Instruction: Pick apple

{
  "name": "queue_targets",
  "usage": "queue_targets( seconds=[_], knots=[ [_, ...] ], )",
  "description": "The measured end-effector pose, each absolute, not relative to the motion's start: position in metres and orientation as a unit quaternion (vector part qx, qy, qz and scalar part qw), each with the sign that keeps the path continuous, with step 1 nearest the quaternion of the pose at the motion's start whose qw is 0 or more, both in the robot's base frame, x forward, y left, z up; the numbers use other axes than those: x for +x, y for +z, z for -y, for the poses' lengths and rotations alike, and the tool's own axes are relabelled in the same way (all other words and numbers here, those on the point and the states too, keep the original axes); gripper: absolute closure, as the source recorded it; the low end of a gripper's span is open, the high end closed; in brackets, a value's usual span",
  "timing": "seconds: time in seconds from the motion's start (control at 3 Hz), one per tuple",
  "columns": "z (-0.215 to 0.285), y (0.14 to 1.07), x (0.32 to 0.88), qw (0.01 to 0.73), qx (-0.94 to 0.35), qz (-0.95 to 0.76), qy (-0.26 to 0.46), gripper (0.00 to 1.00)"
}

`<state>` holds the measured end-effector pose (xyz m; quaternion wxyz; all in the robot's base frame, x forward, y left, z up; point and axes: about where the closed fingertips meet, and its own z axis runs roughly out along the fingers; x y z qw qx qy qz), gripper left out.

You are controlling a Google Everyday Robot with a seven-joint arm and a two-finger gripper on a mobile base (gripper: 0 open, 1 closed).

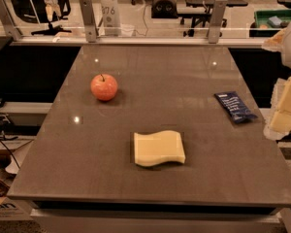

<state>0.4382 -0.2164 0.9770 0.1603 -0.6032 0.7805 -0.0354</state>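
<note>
Apple sits far-left on the bench, hand is way off at the right edge, so it's a leftward reach imo, can't tell if it's open or closed.

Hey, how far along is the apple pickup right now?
Nothing looks done yet: the apple sits on the table, far left, with nothing touching it. In hand: the tool is at the view's right edge, beside the table and well apart from the apple. Left to do: the reach across, likely past the blue packet and yellow sponge, then the grasp and the lift.
</note>
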Motion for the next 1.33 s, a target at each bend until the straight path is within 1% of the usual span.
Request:
queue_targets(
  seconds=[0.33, 0.67, 1.33],
  knots=[
    [0.216, 0.977, 0.438, 0.16, -0.603, -0.781, -0.036, 0.0],
    [0.205, 0.972, 0.441, 0.159, -0.615, -0.771, -0.04, 0.0],
    [0.148, 0.936, 0.481, 0.168, -0.653, -0.738, -0.018, 0.0]
  ],
)
